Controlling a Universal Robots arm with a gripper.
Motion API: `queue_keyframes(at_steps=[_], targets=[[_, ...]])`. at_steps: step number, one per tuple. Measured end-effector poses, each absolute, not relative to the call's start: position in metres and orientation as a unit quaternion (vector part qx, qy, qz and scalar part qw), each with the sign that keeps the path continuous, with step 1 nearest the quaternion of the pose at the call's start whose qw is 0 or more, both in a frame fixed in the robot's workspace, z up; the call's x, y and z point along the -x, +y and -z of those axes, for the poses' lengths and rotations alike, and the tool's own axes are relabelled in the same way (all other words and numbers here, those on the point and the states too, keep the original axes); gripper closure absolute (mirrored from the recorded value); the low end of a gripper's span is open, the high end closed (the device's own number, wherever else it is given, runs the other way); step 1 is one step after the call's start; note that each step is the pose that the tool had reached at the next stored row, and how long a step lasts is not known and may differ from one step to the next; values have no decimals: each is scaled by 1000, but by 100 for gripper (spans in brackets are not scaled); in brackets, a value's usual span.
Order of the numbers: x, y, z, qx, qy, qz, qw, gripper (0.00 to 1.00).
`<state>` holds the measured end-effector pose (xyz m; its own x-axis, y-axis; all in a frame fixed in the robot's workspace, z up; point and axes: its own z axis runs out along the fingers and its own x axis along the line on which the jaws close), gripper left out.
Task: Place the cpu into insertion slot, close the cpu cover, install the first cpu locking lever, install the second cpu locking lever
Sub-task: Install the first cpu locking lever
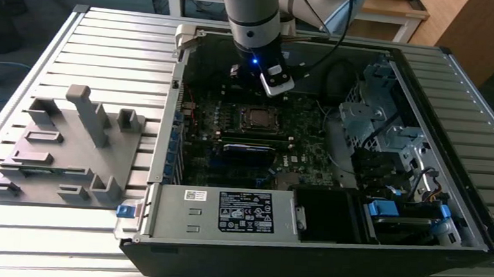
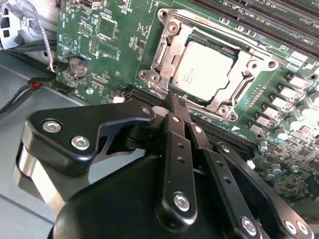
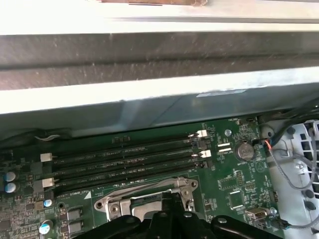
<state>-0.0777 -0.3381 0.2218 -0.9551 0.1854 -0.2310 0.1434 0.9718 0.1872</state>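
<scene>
The cpu (image 2: pixel 202 69) lies flat in the insertion slot (image 2: pixel 172 25), its pale silvery face up. The cpu cover (image 2: pixel 225 97), a silvery frame, lies down around the chip's edges. My gripper (image 2: pixel 174 102) hovers just beside the socket's near edge, its black fingers (image 2: pixel 175 130) pressed together with nothing between them. In the exterior view the gripper (image 1: pixel 276 87) hangs inside the open computer case, a little behind the insertion slot (image 1: pixel 255 117). The first wrist view shows the gripper (image 3: pixel 172 197) over the socket's rim (image 3: pixel 117 203). I cannot make out how the locking levers stand.
Long black memory strips (image 3: pixel 124 158) run beside the socket, near the case wall (image 3: pixel 159 94). Loose cables (image 2: pixel 25 92) and a coin battery (image 2: pixel 78 65) sit by the board's edge. A grey fixture block (image 1: pixel 66 147) stands on the slatted table at the exterior view's left.
</scene>
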Motion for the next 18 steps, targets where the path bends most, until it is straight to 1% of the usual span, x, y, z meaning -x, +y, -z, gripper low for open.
queue_keyframes(at_steps=[5, 16, 18], targets=[[78, -338, -222, -84, 985, -84, 124, 90], [77, -338, -220, -82, 992, -42, 86, 90], [77, -338, -220, -82, 992, -40, 85, 90]])
